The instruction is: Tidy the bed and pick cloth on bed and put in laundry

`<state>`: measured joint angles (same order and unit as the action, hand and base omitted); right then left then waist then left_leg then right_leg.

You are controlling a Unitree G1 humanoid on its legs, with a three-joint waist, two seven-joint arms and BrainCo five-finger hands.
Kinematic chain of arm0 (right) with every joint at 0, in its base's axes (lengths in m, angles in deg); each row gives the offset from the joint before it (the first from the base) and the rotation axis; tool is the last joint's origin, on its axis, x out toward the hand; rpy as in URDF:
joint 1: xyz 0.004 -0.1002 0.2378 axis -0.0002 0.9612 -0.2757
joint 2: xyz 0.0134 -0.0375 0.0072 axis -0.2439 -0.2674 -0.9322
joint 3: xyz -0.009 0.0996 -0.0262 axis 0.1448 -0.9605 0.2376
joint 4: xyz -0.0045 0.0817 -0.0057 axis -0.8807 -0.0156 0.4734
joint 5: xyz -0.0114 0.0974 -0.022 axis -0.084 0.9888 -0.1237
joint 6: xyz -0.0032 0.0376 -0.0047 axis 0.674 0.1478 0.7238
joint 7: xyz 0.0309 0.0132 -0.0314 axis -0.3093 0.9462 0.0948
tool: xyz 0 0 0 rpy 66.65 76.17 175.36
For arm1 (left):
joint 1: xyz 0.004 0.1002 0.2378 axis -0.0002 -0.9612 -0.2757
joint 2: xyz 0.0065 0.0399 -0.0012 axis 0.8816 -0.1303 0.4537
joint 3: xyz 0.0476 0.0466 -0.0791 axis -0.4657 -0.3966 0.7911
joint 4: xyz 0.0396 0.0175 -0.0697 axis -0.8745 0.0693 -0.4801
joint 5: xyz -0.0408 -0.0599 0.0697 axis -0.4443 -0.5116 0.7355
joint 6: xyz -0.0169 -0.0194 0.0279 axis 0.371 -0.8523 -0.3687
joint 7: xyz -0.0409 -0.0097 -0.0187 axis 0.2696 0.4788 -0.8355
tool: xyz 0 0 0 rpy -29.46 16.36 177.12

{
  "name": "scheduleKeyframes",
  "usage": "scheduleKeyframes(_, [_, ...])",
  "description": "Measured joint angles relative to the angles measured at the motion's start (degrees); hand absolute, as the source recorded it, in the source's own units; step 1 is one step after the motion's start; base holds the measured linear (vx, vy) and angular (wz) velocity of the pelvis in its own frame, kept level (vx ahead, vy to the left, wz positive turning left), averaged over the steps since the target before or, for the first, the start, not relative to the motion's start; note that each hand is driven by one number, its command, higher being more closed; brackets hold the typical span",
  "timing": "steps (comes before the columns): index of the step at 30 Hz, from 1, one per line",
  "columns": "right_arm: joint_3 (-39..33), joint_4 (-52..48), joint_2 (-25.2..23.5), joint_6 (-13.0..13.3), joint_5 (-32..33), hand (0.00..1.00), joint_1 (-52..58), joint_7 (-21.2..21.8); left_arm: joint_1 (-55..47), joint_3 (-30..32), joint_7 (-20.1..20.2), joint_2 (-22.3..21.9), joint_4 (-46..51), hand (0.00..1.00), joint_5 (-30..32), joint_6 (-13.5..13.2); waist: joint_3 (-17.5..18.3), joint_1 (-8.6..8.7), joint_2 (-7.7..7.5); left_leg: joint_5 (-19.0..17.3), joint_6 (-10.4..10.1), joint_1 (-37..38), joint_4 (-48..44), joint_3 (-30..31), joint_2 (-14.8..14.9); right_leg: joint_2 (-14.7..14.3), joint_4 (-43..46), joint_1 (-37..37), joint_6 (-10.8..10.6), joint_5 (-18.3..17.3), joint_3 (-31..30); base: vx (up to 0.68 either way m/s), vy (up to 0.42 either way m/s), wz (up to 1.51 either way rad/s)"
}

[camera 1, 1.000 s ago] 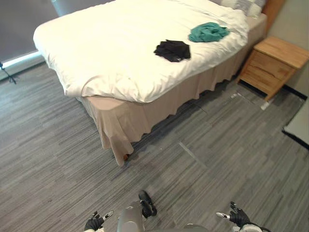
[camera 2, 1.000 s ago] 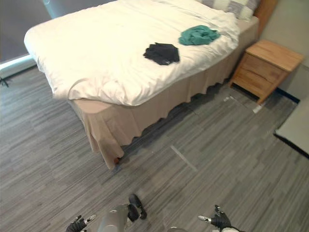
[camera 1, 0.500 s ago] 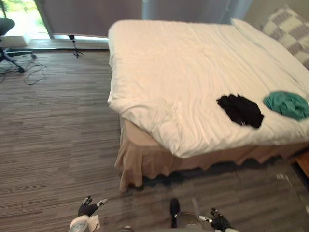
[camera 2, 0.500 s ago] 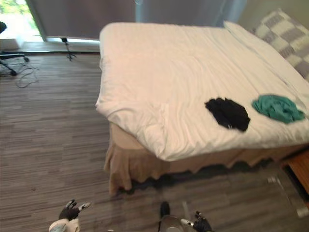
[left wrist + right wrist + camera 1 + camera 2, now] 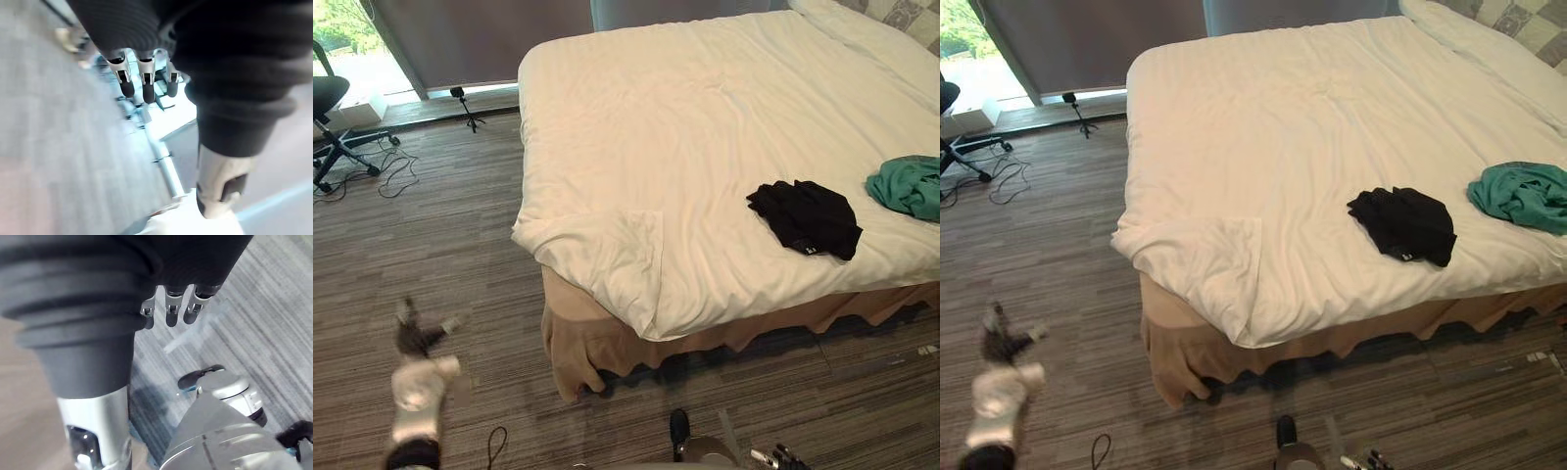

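A black cloth [image 5: 805, 215] lies bunched on the white duvet [image 5: 705, 117] near the bed's near edge. A teal cloth [image 5: 909, 186] sits crumpled to its right, at the edge of the view. My left hand [image 5: 416, 338] hangs blurred over the floor at the lower left, well short of the bed. Its fingers [image 5: 142, 83] are relaxed and hold nothing. My right hand [image 5: 778, 458] shows low at the bottom edge. Its fingers [image 5: 171, 313] are loose and empty over the grey floor.
The duvet's near corner [image 5: 617, 255] is folded back over the beige bed skirt [image 5: 607, 343]. An office chair [image 5: 328, 108], loose cables [image 5: 391, 171] and a small tripod [image 5: 465, 103] stand by the window at the far left. A checked pillow [image 5: 911, 12] lies at the bedhead.
The camera has swung, so the whole picture shifted and the bed looks closer. My left arm has lifted up into the lower left of the view. The cloths lie as before.
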<state>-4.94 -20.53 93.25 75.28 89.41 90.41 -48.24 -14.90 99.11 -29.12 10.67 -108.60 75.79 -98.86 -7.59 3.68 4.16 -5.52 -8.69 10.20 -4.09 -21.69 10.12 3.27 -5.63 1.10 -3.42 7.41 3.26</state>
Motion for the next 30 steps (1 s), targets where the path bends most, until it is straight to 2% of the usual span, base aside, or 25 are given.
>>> scheduleKeyframes(3, [-0.36, -0.02, 0.03, 0.27, 0.42, 0.00, 0.16, -0.02, 6.19, -6.16, 2.17, 0.13, 1.25, 0.00, 0.31, 0.05, 0.50, 1.05, 0.98, -0.23, -0.04, -0.25, 2.07, 0.16, 0.02, -0.07, -0.02, 0.58, -0.05, 0.04, 1.64, -0.13, 0.011, 0.31])
scheduleKeyframes(4, [-1.26, -0.25, -0.02, 0.67, 1.39, 0.00, 0.09, -0.03, 10.10, -10.30, 3.61, 0.17, 1.25, 0.00, 0.57, 0.21, 0.58, 1.72, 1.70, -1.06, -0.32, -0.42, 3.21, 0.22, 0.33, -0.34, -0.03, 0.84, -0.45, 0.00, 2.82, -0.14, 0.022, 0.42])
scheduleKeyframes(6, [-2.77, -0.99, -0.76, 1.34, 2.37, 0.00, 0.11, -0.46, 14.37, -16.71, 5.63, 0.13, 1.38, 0.00, 1.13, 0.85, 0.29, 2.81, 1.61, -1.65, -0.25, -1.13, 3.82, 0.55, 0.02, 0.01, -0.05, 0.97, -0.91, 0.47, 4.13, -0.14, 0.014, 0.26])
scheduleKeyframes(8, [-2.75, -2.61, -1.77, 1.63, 2.89, 0.00, 0.78, -1.04, 16.63, -24.63, 5.99, -0.25, 2.02, 0.00, 2.99, 3.64, 0.18, 3.60, 1.50, -2.33, -0.47, -1.25, 3.76, 0.12, -0.25, 0.54, -0.05, 1.38, -1.27, 0.76, 4.19, -0.10, 0.004, -0.12])
scheduleKeyframes(10, [-2.52, -2.57, -2.27, 1.59, 2.86, 0.00, 0.95, -1.05, 17.77, -28.04, 6.03, -1.48, 2.01, 0.00, 3.91, 5.53, 0.20, 4.03, 1.64, -2.44, -0.42, -1.52, 3.82, -0.28, -0.33, 0.62, -0.05, 1.97, -1.27, 0.76, 4.23, -0.03, -0.010, -0.19])
scheduleKeyframes(11, [-2.20, -2.66, -2.99, 1.60, 2.85, 0.00, 1.13, -1.04, 19.26, -32.01, 6.03, -3.39, 1.74, 0.00, 5.09, 8.48, 0.25, 4.77, 1.92, -2.49, -0.50, -2.22, 3.88, -1.32, -0.10, 0.45, -0.03, 3.17, -1.22, 0.80, 4.24, 0.00, -0.020, -0.23])
scheduleKeyframes(14, [-2.07, -2.76, -3.43, 1.64, 2.77, 0.00, 1.54, -0.92, 20.79, -36.65, 6.42, -5.49, -1.40, 0.00, 8.32, 12.01, -0.08, 6.71, 2.59, -2.72, -1.14, -2.06, 3.91, -2.44, 0.87, -0.78, 0.00, 3.89, -0.91, 0.84, 3.67, 0.06, -0.019, -0.23])
scheduleKeyframes(16, [-1.67, -2.82, -3.44, 1.71, 2.56, 0.00, 1.67, -0.84, 22.20, -38.04, 7.13, -5.70, -3.91, 0.00, 9.95, 12.83, -0.17, 7.39, 2.75, -2.22, -1.65, -1.75, 3.90, -3.36, 1.60, -1.77, 0.39, 4.29, 0.06, 1.65, 2.75, 0.14, -0.016, -0.37])
scheduleKeyframes(17, [-1.47, -3.01, -3.47, 1.73, 2.06, 0.00, 1.82, -0.68, 23.21, -38.54, 7.70, -5.71, -5.73, 0.00, 11.07, 13.56, -0.15, 7.67, 2.76, -1.69, -2.53, -0.97, 3.99, -4.62, 2.06, -2.48, 0.42, 4.64, 0.47, 1.98, 2.11, 0.17, -0.023, -0.48])
scheduleKeyframes(18, [-1.12, -4.09, -3.51, 1.77, 1.74, 0.00, 2.19, -0.30, 24.51, -38.81, 8.26, -5.72, -8.42, 0.00, 12.42, 14.31, -0.20, 8.48, 2.75, -1.57, -2.75, -0.67, 4.00, -5.84, 2.40, -3.15, 0.42, 5.02, 1.08, 2.37, 1.12, 0.13, -0.012, -0.46])
scheduleKeyframes(20, [-0.99, -4.82, -3.45, 1.95, 1.59, 0.00, 2.50, 0.13, 24.81, -38.81, 8.94, -5.72, -10.22, 0.00, 13.40, 15.02, -0.27, 8.82, 2.73, -1.49, -2.91, 0.01, 4.05, -7.10, 2.43, -3.48, 0.43, 5.01, 1.11, 2.38, 0.30, 0.08, 0.006, -0.43])
scheduleKeyframes(21, [0.06, -4.92, -3.02, 2.38, 1.29, 0.00, 2.50, 0.50, 24.81, -38.81, 9.52, -5.73, -12.97, 1.00, 14.89, 15.59, -0.40, 9.24, 2.66, -1.45, -2.97, 0.98, 4.02, -9.41, 2.18, -3.74, 0.43, 5.00, 1.12, 2.39, -1.50, 0.06, 0.020, -0.47])
scheduleKeyframes(23, [0.78, -4.93, -2.95, 2.51, 0.01, 0.00, 2.48, 0.94, 24.80, -38.81, 10.01, -5.76, -14.57, 1.00, 15.88, 16.06, -0.55, 9.59, 2.48, -1.45, -2.97, 1.08, 3.97, -10.49, 1.96, -3.78, 0.43, 5.04, 1.12, 2.40, -2.28, 0.01, 0.018, -0.36])
scheduleKeyframes(26, [4.05, -5.27, -2.91, 2.53, -0.65, 0.00, 2.06, 2.13, 24.92, -38.64, 9.88, -5.80, -19.18, 1.00, 18.79, 16.31, -2.03, 9.98, 1.43, -1.47, -2.96, 0.39, 3.91, -12.90, 1.22, -3.45, 0.42, 7.29, 0.95, 3.03, -4.69, -0.08, 0.001, -0.37])
scheduleKeyframes(29, [6.30, -8.41, -2.70, 2.56, -0.36, 0.00, -0.51, 2.45, 27.93, -38.48, 8.20, -5.65, -22.51, 1.00, 20.39, 17.47, -6.31, 10.35, -0.32, -2.76, -2.04, -4.14, 2.43, -13.77, 0.13, -2.35, 0.41, 11.82, 0.17, 4.56, -6.11, -0.15, -0.020, -0.16])
scheduleKeyframes(30, [7.39, -9.64, -2.46, 2.68, -0.08, 0.00, -1.68, 2.49, 30.20, -37.40, 6.32, -5.62, -23.06, 1.00, 20.97, 17.78, -8.54, 10.42, -1.53, -3.00, -1.65, -5.54, 1.11, -13.75, -0.13, -1.77, 0.41, 12.85, -0.20, 5.13, -6.69, -0.15, -0.037, 0.03])
